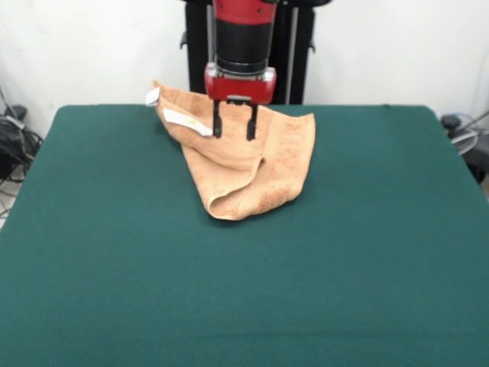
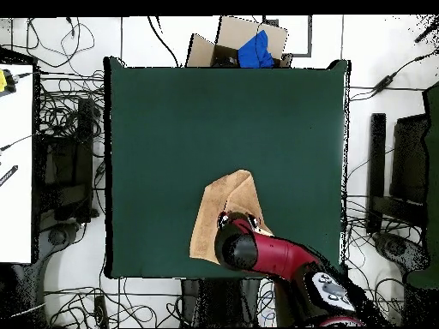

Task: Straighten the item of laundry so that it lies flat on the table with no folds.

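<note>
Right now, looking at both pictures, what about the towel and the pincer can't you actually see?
- Overhead view: the arm covers the pincer and part of the towel.
- Front view: the fold hides the towel's underlayers; whether the open pincer touches the cloth is unclear.
- Front view: the white label's text is too small.

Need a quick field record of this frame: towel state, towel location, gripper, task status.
towel: orange-tan hand towel, folded over itself, rounded fold at the end nearest the front camera
label: white label showing near the far edge
location: far part of the green table, robot's side
gripper: gripper open, fingers pointing down over the towel's far part
task status: not flat yet
</note>
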{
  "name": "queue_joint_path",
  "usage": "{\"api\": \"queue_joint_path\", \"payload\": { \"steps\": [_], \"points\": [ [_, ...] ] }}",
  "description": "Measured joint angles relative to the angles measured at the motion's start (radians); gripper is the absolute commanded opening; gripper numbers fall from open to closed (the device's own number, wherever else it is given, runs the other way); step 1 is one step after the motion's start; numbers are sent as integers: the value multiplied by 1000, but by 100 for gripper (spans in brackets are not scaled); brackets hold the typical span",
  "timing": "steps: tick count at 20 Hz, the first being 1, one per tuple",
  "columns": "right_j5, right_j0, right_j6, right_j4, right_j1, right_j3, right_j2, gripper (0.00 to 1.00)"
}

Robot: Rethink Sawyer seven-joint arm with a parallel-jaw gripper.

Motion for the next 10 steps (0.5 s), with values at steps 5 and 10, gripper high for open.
{"api": "queue_joint_path", "payload": {
  "steps": [5, 10],
  "points": [
    [-49, 26, 44, 58, 22, 23, -58, 100],
    [-99, 38, 60, 90, 37, 60, -82, 100]
  ]
}}
